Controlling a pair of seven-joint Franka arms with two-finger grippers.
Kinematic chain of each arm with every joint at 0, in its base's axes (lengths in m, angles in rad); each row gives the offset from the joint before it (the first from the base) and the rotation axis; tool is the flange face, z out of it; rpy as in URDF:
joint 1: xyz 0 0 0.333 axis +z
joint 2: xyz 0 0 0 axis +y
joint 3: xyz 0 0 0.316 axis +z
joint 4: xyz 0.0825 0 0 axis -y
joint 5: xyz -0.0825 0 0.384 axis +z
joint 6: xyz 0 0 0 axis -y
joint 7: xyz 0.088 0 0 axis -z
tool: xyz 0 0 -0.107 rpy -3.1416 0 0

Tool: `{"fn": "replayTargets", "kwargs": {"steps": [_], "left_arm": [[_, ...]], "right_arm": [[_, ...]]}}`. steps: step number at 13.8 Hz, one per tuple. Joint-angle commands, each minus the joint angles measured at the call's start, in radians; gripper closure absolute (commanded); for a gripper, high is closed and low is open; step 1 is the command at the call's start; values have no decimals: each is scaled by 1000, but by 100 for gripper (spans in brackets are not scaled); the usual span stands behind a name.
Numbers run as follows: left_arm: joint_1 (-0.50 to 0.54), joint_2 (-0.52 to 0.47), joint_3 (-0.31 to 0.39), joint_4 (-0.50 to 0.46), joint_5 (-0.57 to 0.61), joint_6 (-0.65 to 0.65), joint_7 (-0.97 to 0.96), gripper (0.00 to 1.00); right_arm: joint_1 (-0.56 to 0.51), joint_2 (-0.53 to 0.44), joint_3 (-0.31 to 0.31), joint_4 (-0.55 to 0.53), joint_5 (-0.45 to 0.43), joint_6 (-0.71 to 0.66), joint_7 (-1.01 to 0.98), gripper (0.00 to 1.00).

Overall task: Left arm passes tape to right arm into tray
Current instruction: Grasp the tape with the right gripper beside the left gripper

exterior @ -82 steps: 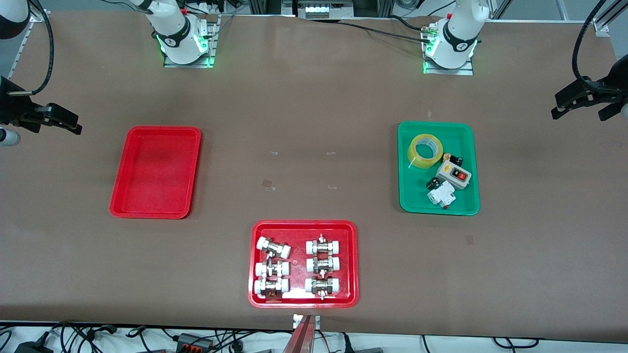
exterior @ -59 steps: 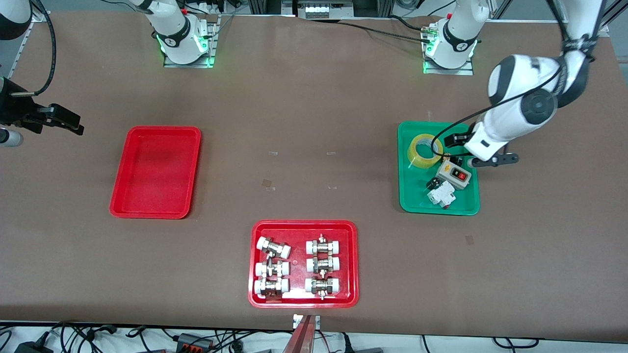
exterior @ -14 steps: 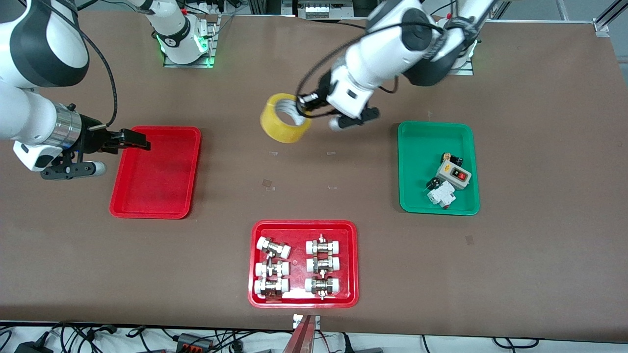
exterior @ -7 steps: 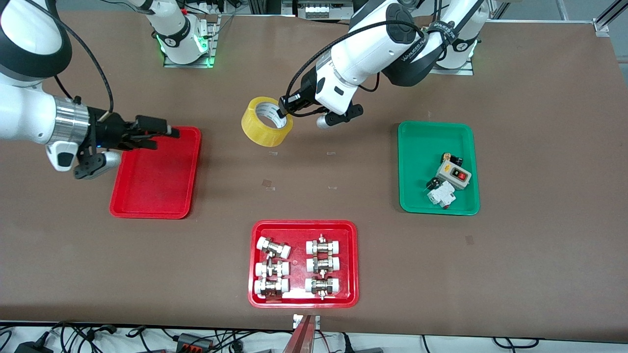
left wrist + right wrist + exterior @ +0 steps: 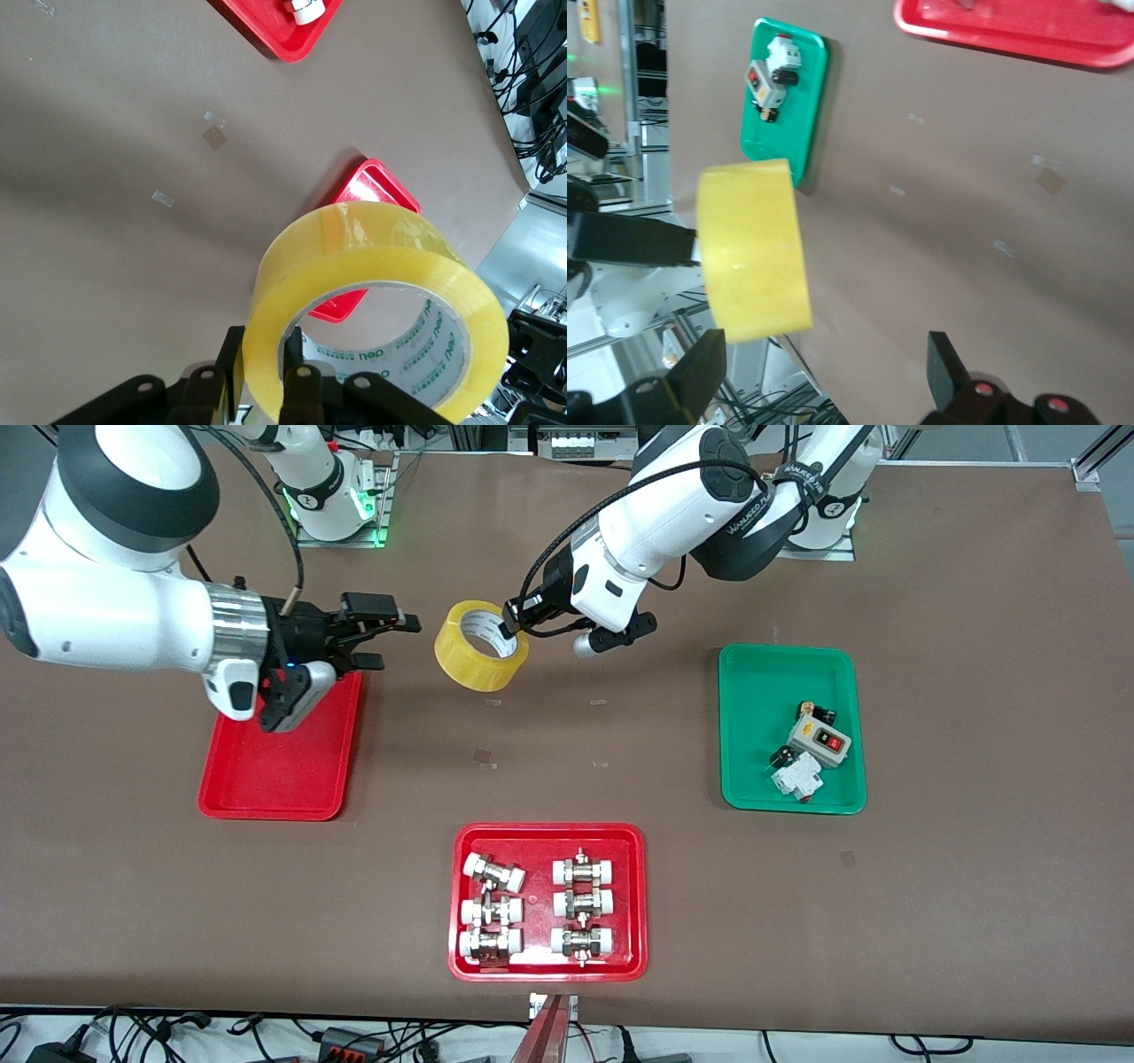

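Note:
The yellow tape (image 5: 481, 646) hangs in the air over the bare table, between the plain red tray (image 5: 275, 771) and the green tray (image 5: 753, 717). My left gripper (image 5: 514, 622) is shut on the roll's wall, one finger inside the core and one outside, as the left wrist view shows (image 5: 263, 343); the tape (image 5: 354, 257) fills the lower right of that view. My right gripper (image 5: 392, 640) is open, over the table beside the red tray's corner, a short gap from the tape. In the right wrist view the tape (image 5: 753, 248) lies just ahead of the open gripper (image 5: 824, 354), not between the fingers.
A red tray with pipe fittings (image 5: 461, 957) sits near the front camera's edge. The green tray holds a switch box (image 5: 819, 740) and small electrical parts. The right arm's body (image 5: 106, 611) is over the table at its own end.
My right gripper has swung from over the red tray's edge toward the tape, fingers open. The left arm carried the tape toward the right arm's end, then held almost still.

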Motion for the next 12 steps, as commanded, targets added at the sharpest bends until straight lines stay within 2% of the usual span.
{"fn": "replayTargets", "kwargs": {"steps": [1, 12], "left_arm": [[0, 9, -2, 33, -18, 0, -10, 98], [0, 8, -2, 30, -18, -5, -10, 97]], "right_arm": [[33, 57, -7, 76, 40, -5, -20, 0], [65, 105, -5, 101, 84, 29, -18, 0]]}}
